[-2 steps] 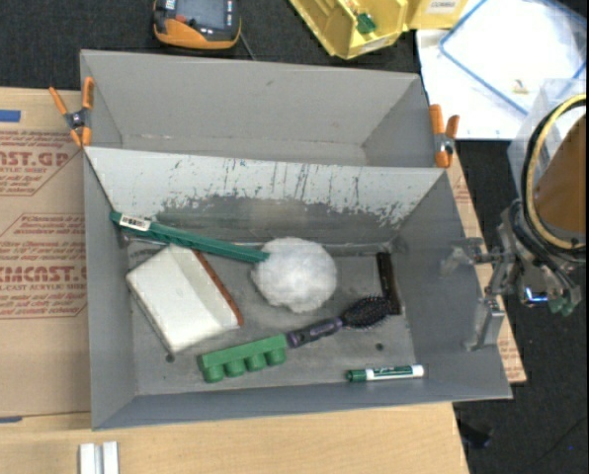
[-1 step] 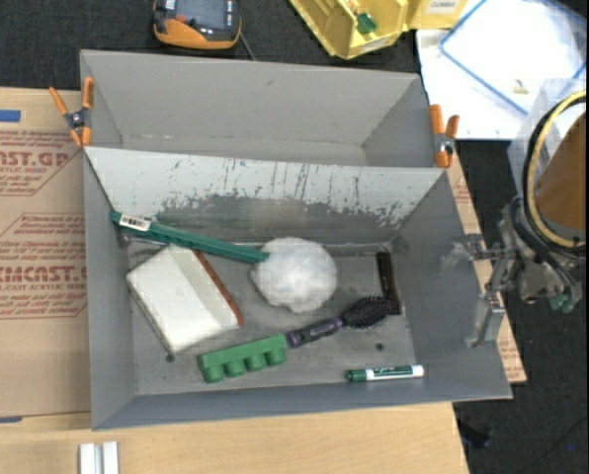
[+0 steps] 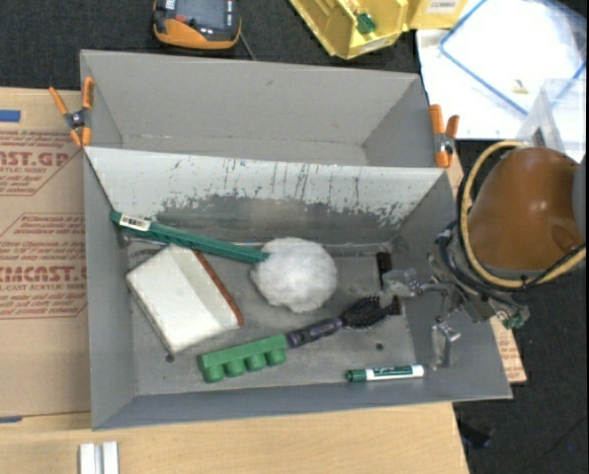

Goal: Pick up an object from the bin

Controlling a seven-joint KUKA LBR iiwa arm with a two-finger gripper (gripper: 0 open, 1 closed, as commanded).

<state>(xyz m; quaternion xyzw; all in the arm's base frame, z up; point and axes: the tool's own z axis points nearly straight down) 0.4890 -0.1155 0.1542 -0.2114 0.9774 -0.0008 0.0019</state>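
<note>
My gripper (image 3: 421,314) hangs at the bin's right side, over the sloping right wall, with its two metal fingers (image 3: 441,342) spread apart and nothing between them. Just left of it lies a black hairbrush (image 3: 352,320) with a dark handle pointing down-left. A green-and-white marker (image 3: 385,372) lies below the gripper near the bin's front edge. A small black piece (image 3: 383,263) sits above the hairbrush, close to the upper finger.
A white fluffy brush head (image 3: 294,273) on a green handle (image 3: 191,237) lies mid-bin. A white block with a brown edge (image 3: 181,299) rests at the left, and a green studded brick (image 3: 242,356) sits in front of it. The arm's orange cover bulges at the right.
</note>
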